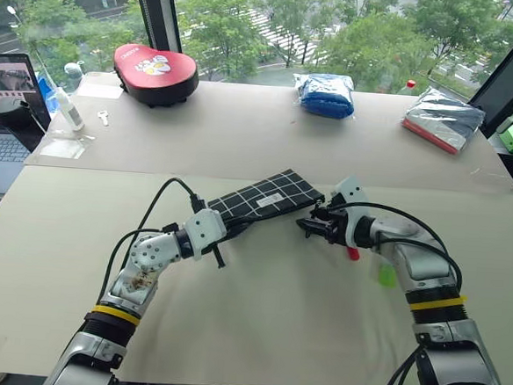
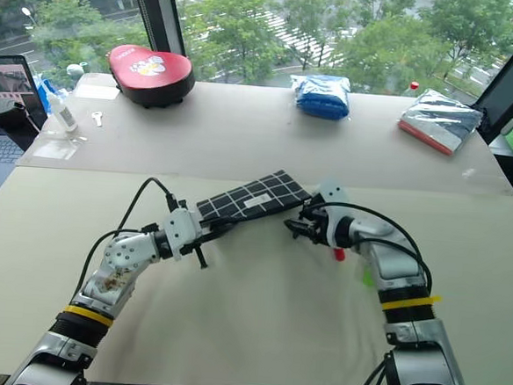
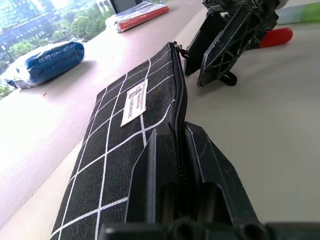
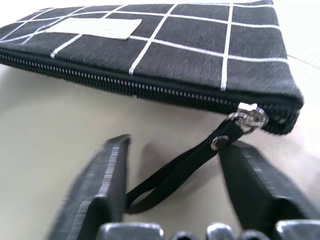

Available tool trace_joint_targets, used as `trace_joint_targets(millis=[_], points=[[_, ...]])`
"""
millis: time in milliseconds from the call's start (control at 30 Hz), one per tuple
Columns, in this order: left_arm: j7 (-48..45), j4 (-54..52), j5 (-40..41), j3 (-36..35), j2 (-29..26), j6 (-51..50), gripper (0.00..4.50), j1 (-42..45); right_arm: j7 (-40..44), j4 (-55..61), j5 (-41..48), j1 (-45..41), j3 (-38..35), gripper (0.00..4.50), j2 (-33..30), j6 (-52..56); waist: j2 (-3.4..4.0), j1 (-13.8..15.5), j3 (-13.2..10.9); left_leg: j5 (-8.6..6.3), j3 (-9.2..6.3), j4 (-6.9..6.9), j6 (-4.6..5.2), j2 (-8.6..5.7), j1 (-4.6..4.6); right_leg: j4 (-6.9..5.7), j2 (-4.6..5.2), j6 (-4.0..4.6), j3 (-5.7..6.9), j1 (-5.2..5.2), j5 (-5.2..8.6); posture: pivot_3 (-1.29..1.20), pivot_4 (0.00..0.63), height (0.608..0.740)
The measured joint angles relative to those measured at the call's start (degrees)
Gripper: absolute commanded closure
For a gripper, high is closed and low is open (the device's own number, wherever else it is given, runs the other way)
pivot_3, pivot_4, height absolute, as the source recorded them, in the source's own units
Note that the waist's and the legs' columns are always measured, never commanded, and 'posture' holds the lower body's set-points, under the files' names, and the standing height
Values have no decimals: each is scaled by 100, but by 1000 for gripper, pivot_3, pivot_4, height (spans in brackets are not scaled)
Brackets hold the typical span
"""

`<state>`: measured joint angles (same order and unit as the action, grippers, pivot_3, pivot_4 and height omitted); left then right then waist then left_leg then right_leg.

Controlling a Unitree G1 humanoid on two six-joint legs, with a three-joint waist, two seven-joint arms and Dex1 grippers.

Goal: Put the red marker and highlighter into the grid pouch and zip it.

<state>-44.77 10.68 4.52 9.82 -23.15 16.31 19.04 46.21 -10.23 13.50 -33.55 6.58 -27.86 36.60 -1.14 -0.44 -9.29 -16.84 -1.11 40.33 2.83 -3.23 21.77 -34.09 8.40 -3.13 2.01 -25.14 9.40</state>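
Note:
The grid pouch (image 1: 265,197) is held up off the table, mid-table, black with white lines and a small white label (image 3: 132,102). My left gripper (image 3: 180,127) is shut on the zipper edge at its near end. At the far end, my right gripper (image 4: 175,150) stands open, with the black zipper pull cord (image 4: 185,165) lying between its fingers, which do not touch it. The zipper slider (image 4: 247,117) sits at that corner. The red marker (image 1: 354,252) lies on the table under my right wrist, mostly hidden. The green highlighter (image 1: 386,274) lies just beside it, partly covered by the arm.
At the back stand a red oval case (image 1: 156,73), a blue bag (image 1: 327,95) and a silver and red packet (image 1: 442,117). A laptop (image 1: 7,105) and a small bottle (image 1: 69,109) are at the far left. The window lies beyond.

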Motion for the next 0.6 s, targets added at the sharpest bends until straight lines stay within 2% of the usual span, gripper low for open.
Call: trace_joint_targets(millis=[100, 133, 467, 600], points=[[14, 0, -7, 0, 0, 0, 4500, 0, 157, 9, 1, 0, 66, 4262, -3, -27, 0, -7, 0, 0, 0, 0, 0, 0, 0, 0, 0, 0, 0, 0, 0, 0, 150, 740], [18, 0, -10, 0, 0, 0, 4500, 0, 204, 15, 2, 0, 87, 4471, -8, -44, 0, -8, 0, 0, 0, 0, 0, 0, 0, 0, 0, 0, 0, 0, 0, 0, 150, 740], [32, 29, -43, 10, 60, 11, 4500, 58, 398, 271, -112, -202, 344, 4471, -10, -57, 0, -24, 0, 0, 0, 0, 0, 0, 0, -1, 0, 0, 0, -1, 0, 0, 150, 740], [33, 109, -45, 21, 125, 29, 4500, 121, 429, 544, -150, -426, 671, 4471, 234, -35, 1, -31, 0, 1, -1, -1, -3, 0, -2, -4, -2, 0, 1, -3, 0, 0, 150, 740]])
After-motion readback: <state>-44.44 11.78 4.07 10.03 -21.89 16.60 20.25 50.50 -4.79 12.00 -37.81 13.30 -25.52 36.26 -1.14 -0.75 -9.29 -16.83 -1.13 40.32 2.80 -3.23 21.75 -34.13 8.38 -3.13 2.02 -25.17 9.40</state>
